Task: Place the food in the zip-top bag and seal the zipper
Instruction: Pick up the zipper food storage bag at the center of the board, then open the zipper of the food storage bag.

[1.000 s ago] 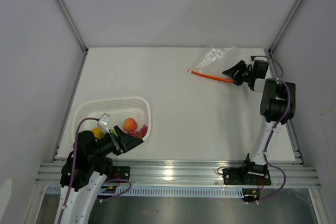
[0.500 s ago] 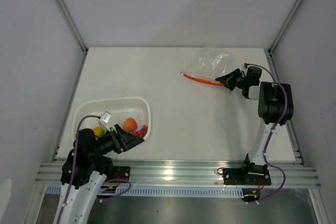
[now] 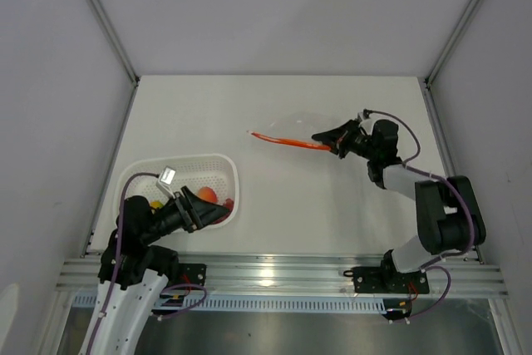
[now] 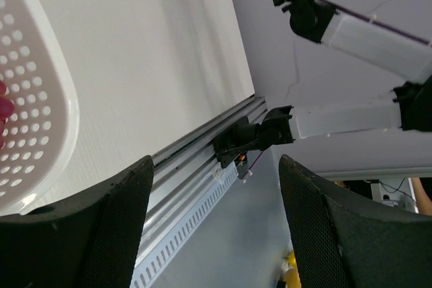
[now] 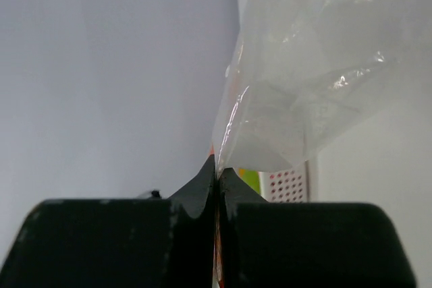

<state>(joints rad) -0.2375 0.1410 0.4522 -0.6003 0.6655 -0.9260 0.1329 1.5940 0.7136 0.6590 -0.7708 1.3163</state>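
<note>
My right pincer (image 3: 336, 140) is clenched on the zip-top bag (image 3: 301, 126), its two fingers pressed flat together on one end of the zipper (image 3: 287, 140). This grip sits well to the right of the white basket (image 3: 166, 160) and somewhat farther back on the table (image 3: 249, 97). From my fingertips the orange-red strip runs back toward the basket, ending well short of its right rim, and the clear crinkled film spreads behind it. Through my right wrist camera the right pincer (image 5: 216, 166) shows as a closed black wedge. The zip-top bag (image 5: 304, 85) fans out beyond it, and a thin orange sliver of the zipper (image 5: 217, 261) shows between the pads. I cannot tell whether the bag rests on the table or is held off it. My left pincer (image 3: 213, 209) is released, its fingers spread wide, and it hovers over the near right corner of the basket. The food lies inside the basket: the peach (image 3: 208, 195) near its right side, the grapes (image 3: 227, 204) just beside the right wall, and the mango (image 3: 155, 204) toward its left, partly hidden by my left arm. Through my left wrist camera the left pincer (image 4: 216, 160) gapes past the basket (image 4: 34, 99), whose perforated wall curves at the left edge with a bit of the grapes (image 4: 4, 109) behind it.
</note>
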